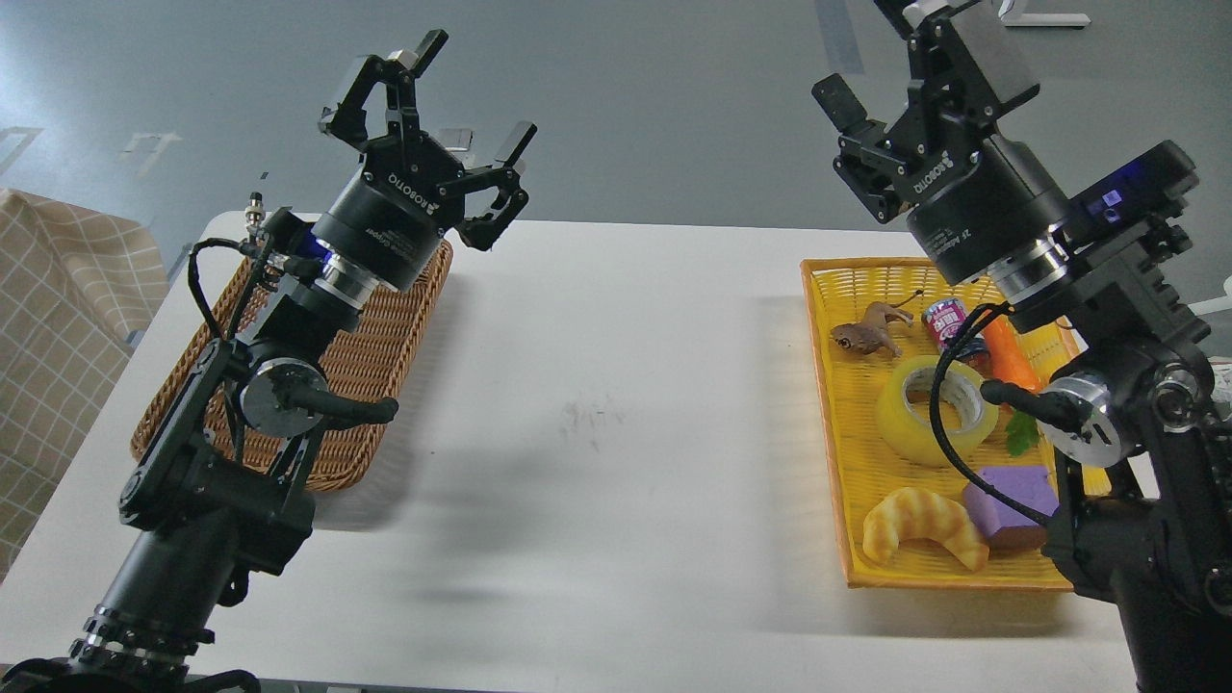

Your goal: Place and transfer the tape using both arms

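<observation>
A white table [616, 385] spans the view and carries all other items. The left arm [231, 423] enters from the lower left and rises over the left side of the table. The right arm [1116, 404] enters from the lower right and rises over the right side.

A brown wicker basket [385, 356] sits on the left part of the table, partly covered by the left arm. A yellow tray [837, 385] sits on the right part, partly covered by the right arm.

The left gripper [433, 106] is raised above the far end of the wicker basket; its fingers are spread wide and hold nothing. The right gripper [895, 87] is raised above the far end of the yellow tray; its fingers are spread, one of them cut off by the top edge of the view, and nothing is held.

The tape [929, 409] lies in the middle of the yellow tray with its core opening facing up, crossed by a black cable of the right arm. A croissant toy [919, 525] lies at the near end of the tray, just beside a purple block [1011, 496]. An orange carrot toy [1009, 351] and a small red can [945, 318] lie beyond the tape. A brown animal figure [871, 332] lies at the far end, left of the can.
</observation>
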